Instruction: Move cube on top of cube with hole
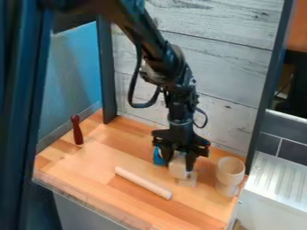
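My gripper (178, 164) hangs down over the right half of the wooden work surface, its fingers on either side of a pale cube (178, 168) and shut on it. Just below and to the right of that cube, another pale block (187, 180) shows partly, close under the right fingertip. Whether the two blocks touch cannot be made out, and no hole is visible in either. A blue object (158, 156) stands right beside the left finger, partly covered by it.
A pale cylinder (142, 182) lies slanted at the front left of the gripper. To the right stands a pale wooden goblet (230, 176). A dark red pin-like object (77, 130) is at the far left. Boarded wall (228, 76) rises behind.
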